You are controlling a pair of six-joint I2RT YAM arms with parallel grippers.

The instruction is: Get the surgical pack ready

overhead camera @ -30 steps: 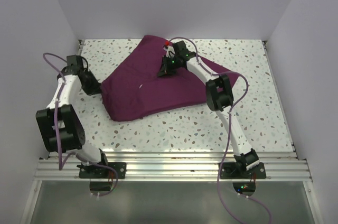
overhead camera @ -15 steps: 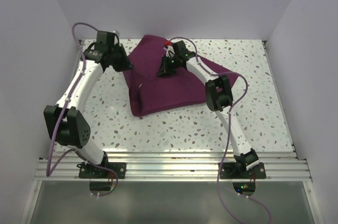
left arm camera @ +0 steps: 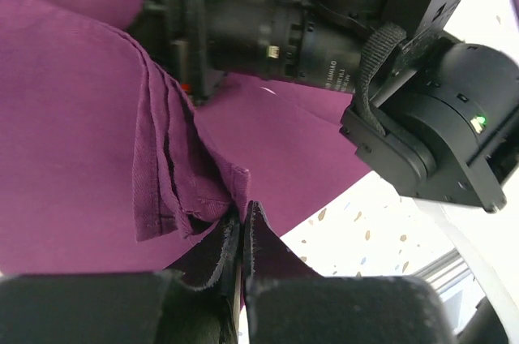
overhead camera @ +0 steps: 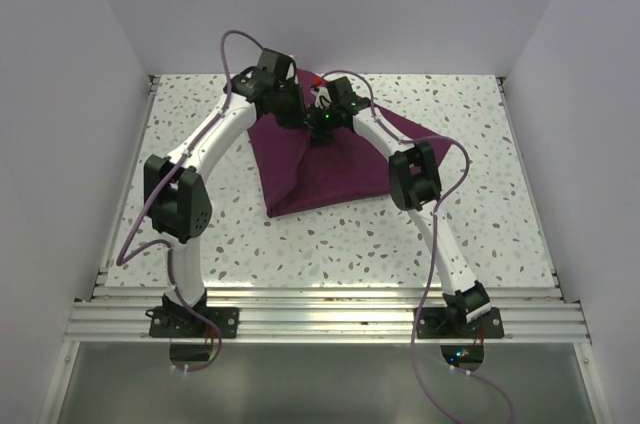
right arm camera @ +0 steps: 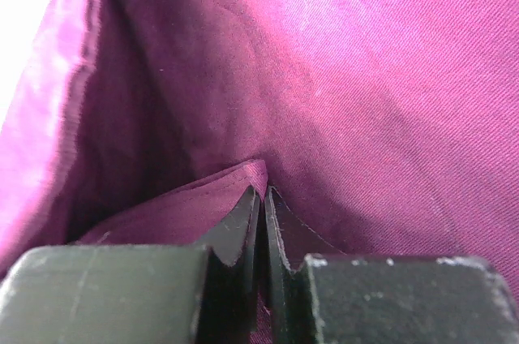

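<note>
The surgical pack (overhead camera: pixel 325 172) is a dark maroon drape, folded into a rough triangle on the speckled table. Both grippers meet over its upper middle. My left gripper (overhead camera: pixel 296 112) reaches in from the left and is shut on a layered hem corner of the drape (left arm camera: pixel 182 198), the jaws pinched together in the left wrist view (left arm camera: pixel 243 210). My right gripper (overhead camera: pixel 322 132) sits just beside it, shut on a fold of the same cloth (right arm camera: pixel 203 198), the fingertips tight together (right arm camera: pixel 263 192). The drape (right arm camera: pixel 349 76) fills the right wrist view.
The right arm's black wrist (left arm camera: pixel 405 76) hangs very close in front of my left gripper. The speckled table (overhead camera: pixel 470 144) is walled at the back and sides by white panels (overhead camera: pixel 330 4). An aluminium rail (overhead camera: pixel 330 319) runs along the near edge.
My left arm has swung from the far left across to the back centre, carrying the drape's left edge over and folding the cloth narrower. The right arm has stayed put.
</note>
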